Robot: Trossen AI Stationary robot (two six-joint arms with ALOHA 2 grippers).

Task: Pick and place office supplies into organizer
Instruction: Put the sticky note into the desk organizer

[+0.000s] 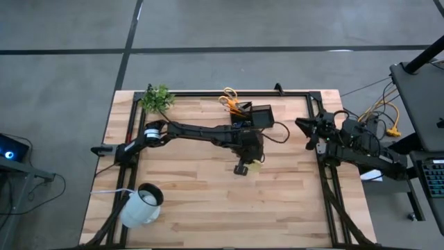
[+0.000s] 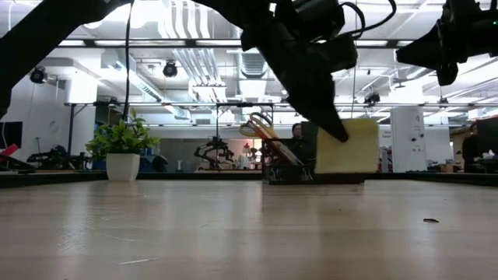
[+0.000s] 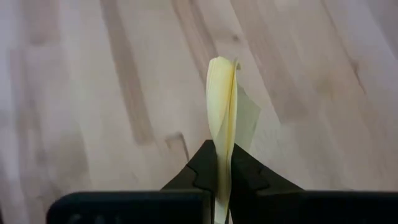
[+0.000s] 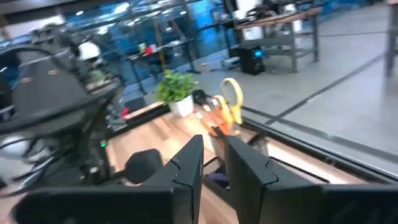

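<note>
No readable brand or writing anywhere that I can make out, so nothing to report there.

The left gripper [image 1: 242,167] is pinching the square yellow sticky-note pad [image 2: 347,146] by one edge, fingers closed tight on it. In the left wrist view the pad [image 3: 222,106] sticks out edge-on from between the two dark fingertips [image 3: 202,167], clear of the light wooden table top [image 3: 93,93]. The low view shows it hanging above the wood, not touching. The left arm reaches from the table's left side across to the middle, wrist angled downward, gripper just in front of the small black rectangular desk organizer [image 1: 251,118].

The organizer sits near the back edge and already has the yellow-handled scissors [image 1: 229,98] standing in it, handles up, with orange pencils [image 2: 277,144] leaning beside them.

The right gripper [image 1: 309,132] is moving over the table's right edge, raised, fingers only a narrow gap apart.

A small green plant in a white pot [image 2: 122,148] stands at the back-left corner, and a white corded appliance sits front-left.
</note>
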